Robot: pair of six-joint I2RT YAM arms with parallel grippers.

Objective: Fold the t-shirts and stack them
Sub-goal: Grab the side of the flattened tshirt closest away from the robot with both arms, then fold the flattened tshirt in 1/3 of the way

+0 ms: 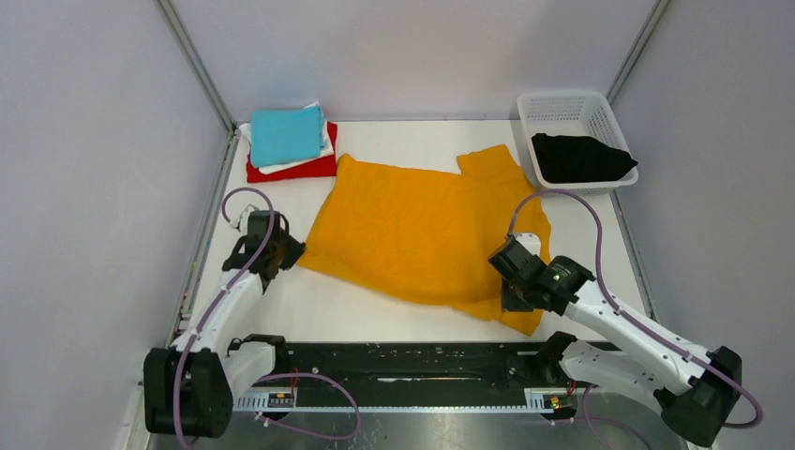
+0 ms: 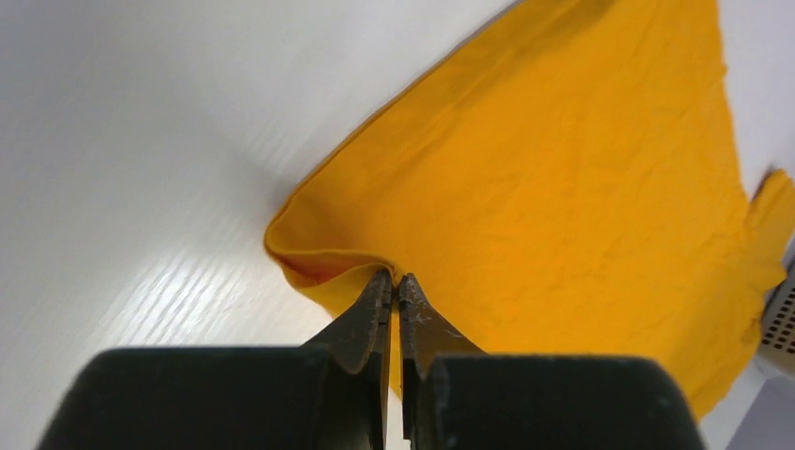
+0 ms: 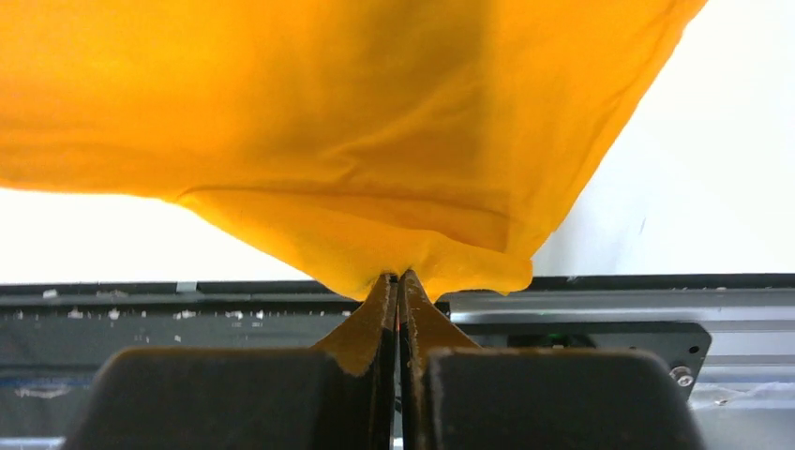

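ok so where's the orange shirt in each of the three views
top external: orange-yellow t-shirt lies spread out mid-picture
left wrist: orange-yellow t-shirt fills the upper right, its near corner pinched by the left gripper
right wrist: orange-yellow t-shirt hangs across the top, its lower edge pinched by the right gripper
shared landmark: the white table

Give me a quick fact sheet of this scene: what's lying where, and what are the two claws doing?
shirt in hand: orange-yellow t-shirt, mostly spread on the table
left gripper: shut on a corner of that shirt
right gripper: shut on its near edge, cloth lifted there
stack, far left corner: teal t-shirt on top, white t-shirt under it, red t-shirt at the bottom
basket, far right corner: holds the black t-shirt
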